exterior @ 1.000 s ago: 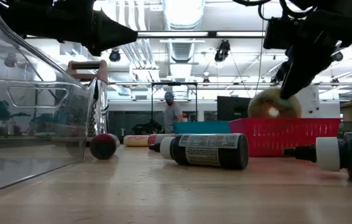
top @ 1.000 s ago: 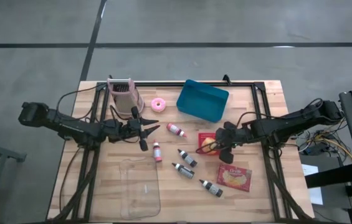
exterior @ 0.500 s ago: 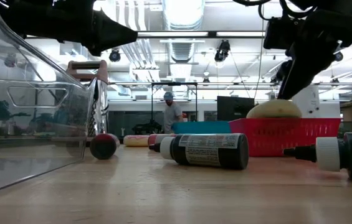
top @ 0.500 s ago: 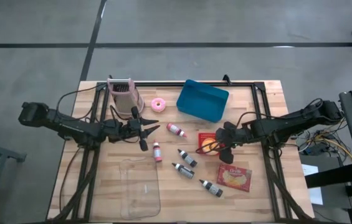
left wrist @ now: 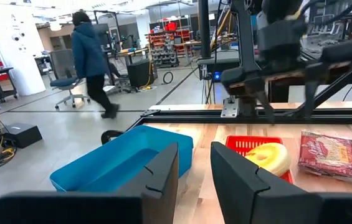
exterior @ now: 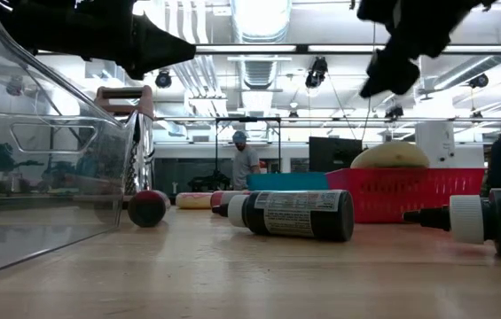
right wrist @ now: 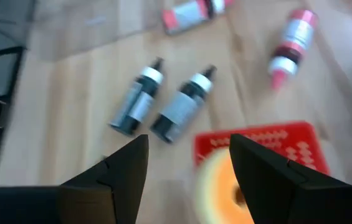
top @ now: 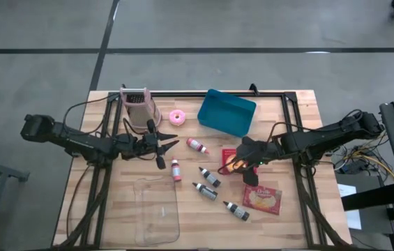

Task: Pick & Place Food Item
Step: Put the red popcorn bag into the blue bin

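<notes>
right gripper (top: 236, 164) fingers spread, risen off donut (exterior: 390, 156) | donut now in red basket (exterior: 418, 193) | left gripper (top: 172, 143) fingers slightly apart, unmoved

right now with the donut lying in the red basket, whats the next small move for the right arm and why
Probably lift the right gripper clear and back off: its fingers stand open above the donut, which already rests in the red basket apart from them. The left gripper waits near the grater.
</notes>
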Available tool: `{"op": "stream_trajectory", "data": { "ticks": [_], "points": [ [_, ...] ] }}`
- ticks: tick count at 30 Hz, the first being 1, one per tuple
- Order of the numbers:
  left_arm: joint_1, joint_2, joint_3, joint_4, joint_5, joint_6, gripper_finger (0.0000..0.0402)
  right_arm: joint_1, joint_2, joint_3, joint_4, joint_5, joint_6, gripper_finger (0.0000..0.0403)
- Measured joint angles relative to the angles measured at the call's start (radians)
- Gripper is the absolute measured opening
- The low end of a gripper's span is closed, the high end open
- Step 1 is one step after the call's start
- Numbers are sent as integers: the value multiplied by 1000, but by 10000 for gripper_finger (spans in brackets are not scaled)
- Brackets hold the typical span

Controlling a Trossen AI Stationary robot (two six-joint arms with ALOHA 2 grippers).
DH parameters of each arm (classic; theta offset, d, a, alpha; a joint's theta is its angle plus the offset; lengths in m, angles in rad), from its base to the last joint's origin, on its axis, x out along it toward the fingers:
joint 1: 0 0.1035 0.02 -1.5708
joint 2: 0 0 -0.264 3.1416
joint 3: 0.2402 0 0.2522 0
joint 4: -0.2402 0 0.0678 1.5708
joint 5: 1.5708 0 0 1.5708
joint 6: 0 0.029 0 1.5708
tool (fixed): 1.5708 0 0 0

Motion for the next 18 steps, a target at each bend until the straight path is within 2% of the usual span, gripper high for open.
{"op": "stream_trajectory", "data": {
  "ticks": [5,11,18],
  "points": [
    [0,0,0,0,0,0,97,23,93,68,-10,-54,5,221],
    [0,-2,0,-16,1,1,97,48,285,194,-32,-60,3,221],
    [0,-5,0,-57,-9,-1,97,81,482,369,-164,-58,-14,221]
  ]
}}
